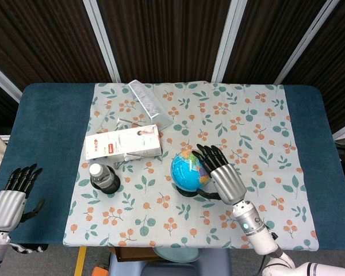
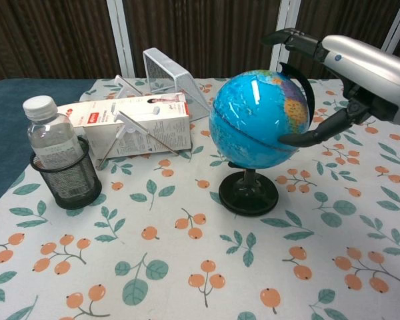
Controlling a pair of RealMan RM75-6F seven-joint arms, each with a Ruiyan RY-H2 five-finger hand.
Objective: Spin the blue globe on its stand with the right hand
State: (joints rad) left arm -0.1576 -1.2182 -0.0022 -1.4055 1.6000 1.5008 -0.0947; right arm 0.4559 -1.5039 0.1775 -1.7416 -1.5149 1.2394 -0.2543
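The blue globe stands on its black stand near the table's front middle, on the flowered cloth. My right hand cups its right side. The fingers are spread and arch over the top without gripping. The thumb lies against the globe's lower right. My left hand rests far off at the table's front left corner, fingers straight and apart, holding nothing; only the head view shows it.
A water bottle stands in a black mesh cup to the left of the globe. Behind it lie a white and red carton and a tipped wire mesh tray. The cloth covers the blue table.
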